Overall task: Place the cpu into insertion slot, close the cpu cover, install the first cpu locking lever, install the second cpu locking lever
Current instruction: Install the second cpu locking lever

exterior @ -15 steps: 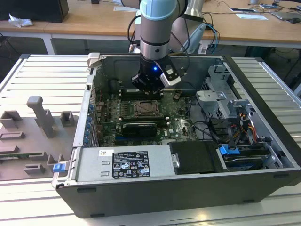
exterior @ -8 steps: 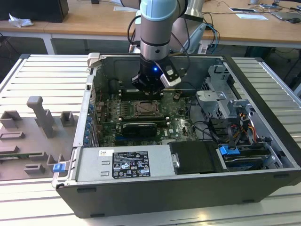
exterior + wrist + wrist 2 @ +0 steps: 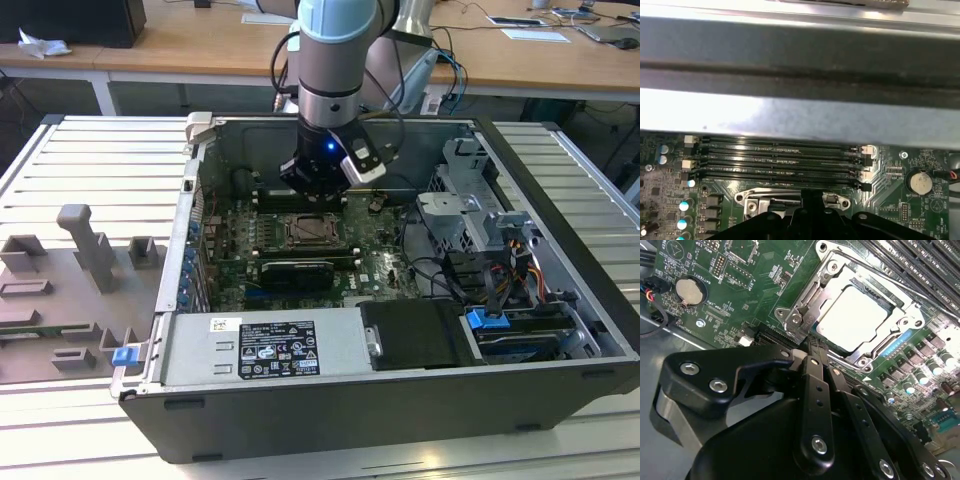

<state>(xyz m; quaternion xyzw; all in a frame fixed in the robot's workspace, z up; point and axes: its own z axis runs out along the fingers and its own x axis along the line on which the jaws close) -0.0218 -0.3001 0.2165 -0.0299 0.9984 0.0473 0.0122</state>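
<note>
Fingers (image 3: 812,357) on the black gripper (image 3: 810,351) are looking pressed together, matte black links with shiny screws, tips sitting right at the edge of the insertion slot (image 3: 852,315) and not pinching anything as far as I can tell. Pale square cpu (image 3: 852,315) is lying flat in that socket, with the grey metal cpu cover (image 3: 812,302) framing it. Green motherboard (image 3: 375,255) is sitting flat inside the open grey computer case (image 3: 330,410), long black memory slots (image 3: 780,160) running just beside the socket.

Cpu (image 3: 852,315): pale square, flat in insertion slot (image 3: 892,347), just beyond pincer (image 3: 812,347) tip. Cpu cover (image 3: 807,307): grey frame, around it.
</note>
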